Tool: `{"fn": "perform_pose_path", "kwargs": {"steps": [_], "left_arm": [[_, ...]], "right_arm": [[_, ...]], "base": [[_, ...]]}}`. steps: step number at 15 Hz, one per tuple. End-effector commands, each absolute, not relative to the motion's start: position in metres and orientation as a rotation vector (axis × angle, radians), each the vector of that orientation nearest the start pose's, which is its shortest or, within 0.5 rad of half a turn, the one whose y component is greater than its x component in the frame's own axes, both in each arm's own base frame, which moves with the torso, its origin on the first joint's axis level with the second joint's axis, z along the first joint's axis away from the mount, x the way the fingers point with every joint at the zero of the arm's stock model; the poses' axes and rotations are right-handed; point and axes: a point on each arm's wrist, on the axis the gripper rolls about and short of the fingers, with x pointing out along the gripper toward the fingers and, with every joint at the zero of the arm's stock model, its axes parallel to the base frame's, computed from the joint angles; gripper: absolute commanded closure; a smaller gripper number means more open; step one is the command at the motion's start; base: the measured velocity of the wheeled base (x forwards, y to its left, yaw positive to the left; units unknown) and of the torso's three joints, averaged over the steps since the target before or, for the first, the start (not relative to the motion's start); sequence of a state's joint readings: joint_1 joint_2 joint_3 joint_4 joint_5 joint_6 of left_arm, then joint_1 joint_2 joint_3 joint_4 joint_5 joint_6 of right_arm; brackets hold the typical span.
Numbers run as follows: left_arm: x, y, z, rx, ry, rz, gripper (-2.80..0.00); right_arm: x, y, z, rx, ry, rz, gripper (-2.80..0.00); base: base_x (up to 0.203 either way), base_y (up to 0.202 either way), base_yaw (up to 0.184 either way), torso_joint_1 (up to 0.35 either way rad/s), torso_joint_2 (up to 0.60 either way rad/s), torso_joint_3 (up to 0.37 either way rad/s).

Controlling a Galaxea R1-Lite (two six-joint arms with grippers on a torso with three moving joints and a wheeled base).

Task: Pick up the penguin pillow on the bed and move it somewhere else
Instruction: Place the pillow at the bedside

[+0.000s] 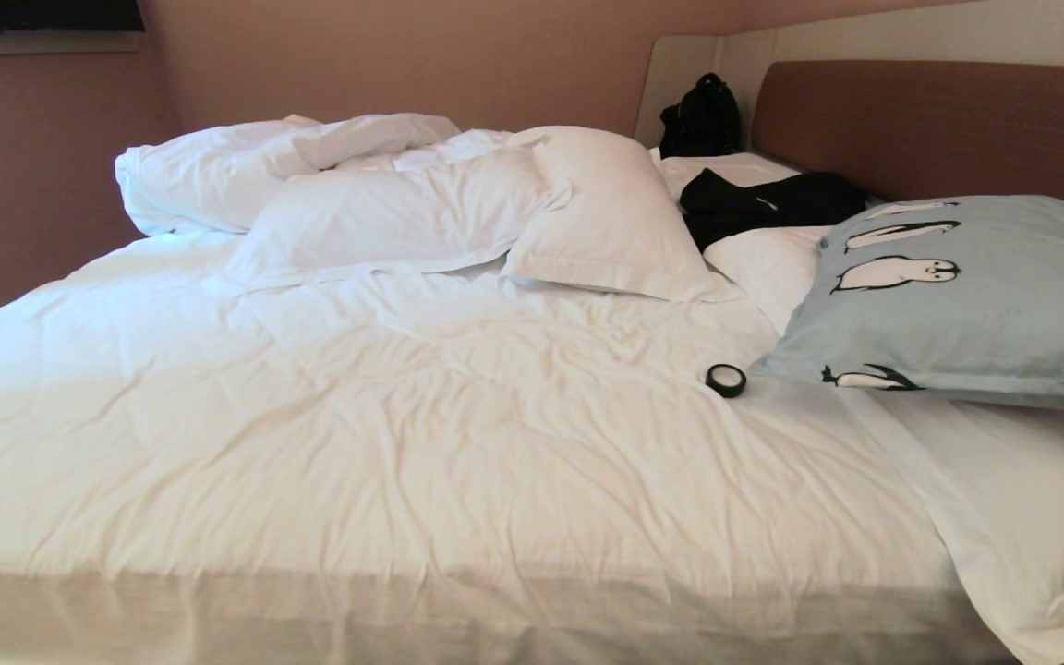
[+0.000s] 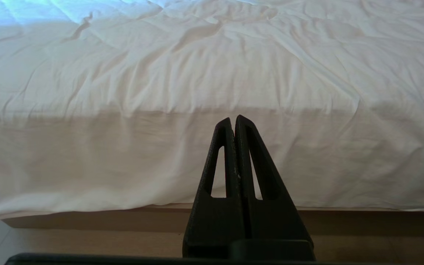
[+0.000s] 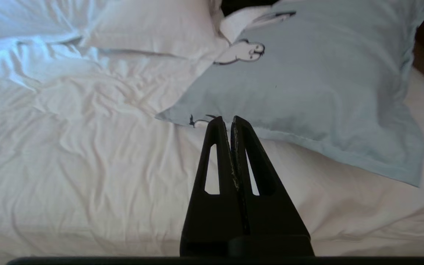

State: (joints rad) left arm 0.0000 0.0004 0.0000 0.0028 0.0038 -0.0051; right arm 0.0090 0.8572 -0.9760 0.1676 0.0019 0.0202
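The pillow (image 1: 985,305) is pale blue with black-and-white penguins. It lies print side up at about 3 o'clock on the bed (image 1: 403,416), near the brown headboard. The bed is big, with wrinkled white sheets.

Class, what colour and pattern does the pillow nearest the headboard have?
The penguin pillow is pale blue with black-and-white penguins, clearest in the head view.

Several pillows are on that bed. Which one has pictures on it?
The penguin pillow, pale blue-grey with black-and-white penguins, lying by the brown headboard on the right. The other pillows, like the white pillow mid-bed, are plain.
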Motion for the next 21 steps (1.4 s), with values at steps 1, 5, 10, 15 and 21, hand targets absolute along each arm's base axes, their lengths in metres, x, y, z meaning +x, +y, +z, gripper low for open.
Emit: {"fn": "perform_pose_path", "kwargs": {"steps": [1,5,10,15,21], "left_arm": [[-0.023,0.0,0.075,-0.006,0.005,0.005,0.0],[-0.023,0.0,0.075,-0.006,0.005,0.005,0.0],[-0.023,0.0,0.075,-0.006,0.005,0.003,0.0],[-0.023,0.0,0.075,-0.006,0.005,0.005,0.0],[-0.023,0.0,0.075,-0.006,0.005,0.005,0.0]], "right_arm": [[0.129,-0.002,0.305,0.032,0.176,-0.032,0.0],[0.216,-0.029,0.292,0.124,0.273,-0.17,0.0],[0.24,-0.096,0.317,0.335,0.27,-0.2,0.0],[0.187,-0.102,0.329,0.443,0.38,-0.198,0.0],[0.171,-0.131,0.307,0.57,0.505,-0.322,0.0]], "base": [[0.0,0.0,0.0,0.0,0.0,0.0],[0.0,0.0,0.0,0.0,0.0,0.0],[0.0,0.0,0.0,0.0,0.0,0.0],[0.0,0.0,0.0,0.0,0.0,0.0],[0.0,0.0,0.0,0.0,0.0,0.0]]}}
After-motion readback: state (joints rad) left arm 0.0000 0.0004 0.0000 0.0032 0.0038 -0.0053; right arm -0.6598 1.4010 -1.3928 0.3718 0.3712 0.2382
